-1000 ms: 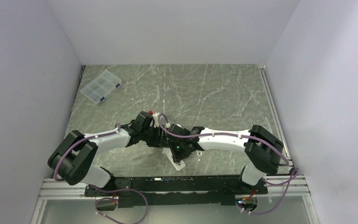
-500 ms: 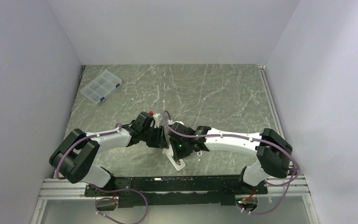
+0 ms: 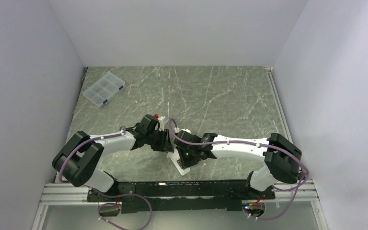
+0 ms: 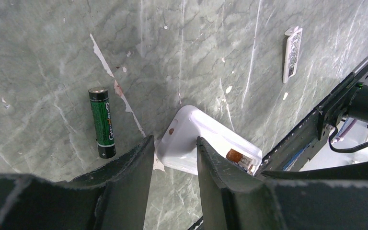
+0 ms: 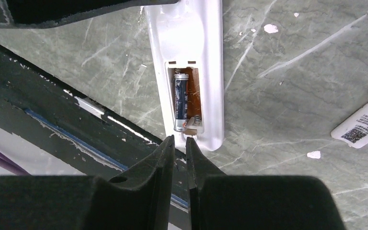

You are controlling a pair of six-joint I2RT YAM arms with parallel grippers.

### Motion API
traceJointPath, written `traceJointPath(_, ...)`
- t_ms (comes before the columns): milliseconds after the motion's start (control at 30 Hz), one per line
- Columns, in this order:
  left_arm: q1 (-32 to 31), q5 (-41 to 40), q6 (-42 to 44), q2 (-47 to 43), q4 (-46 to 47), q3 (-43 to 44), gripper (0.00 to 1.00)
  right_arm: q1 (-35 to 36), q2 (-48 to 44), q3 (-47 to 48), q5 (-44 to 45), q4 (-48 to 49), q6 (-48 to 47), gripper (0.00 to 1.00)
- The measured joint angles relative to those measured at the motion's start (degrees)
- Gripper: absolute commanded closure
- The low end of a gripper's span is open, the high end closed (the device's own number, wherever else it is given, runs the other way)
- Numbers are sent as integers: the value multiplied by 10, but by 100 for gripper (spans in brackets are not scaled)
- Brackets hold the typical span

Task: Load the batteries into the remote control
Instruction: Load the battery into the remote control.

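Observation:
The remote control [image 5: 191,43] lies back up on the table, also seen in the top view [image 3: 181,166]. One battery [image 5: 180,100] sits in the left slot of its reddish-brown recess; the right slot is bare. The second battery [image 4: 101,122], green and black, lies loose on the table left of the remote [image 4: 191,139]. My left gripper [image 4: 172,139] clamps the remote's rounded end between its fingers. My right gripper [image 5: 179,139] is shut and empty, with its tips just off the recess's spring end.
The small white cover piece [image 4: 292,52] lies on the table beyond the remote, and shows at the right in the right wrist view [image 5: 362,124]. A clear compartment box [image 3: 104,89] stands at the far left. The black base rail [image 5: 52,110] runs close by the remote.
My right arm has swung its elbow outward and kept its wrist over the remote's near end. The left arm has stayed where it was.

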Motion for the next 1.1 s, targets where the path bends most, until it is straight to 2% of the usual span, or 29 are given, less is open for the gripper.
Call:
traceJointPath(800,0,0,0,0,0,0,57,3,20,0,-5,15,0,86)
traceJointPath(1100,0,7,0,0,3,0,62,3,26,0,-5,19,-1,87)
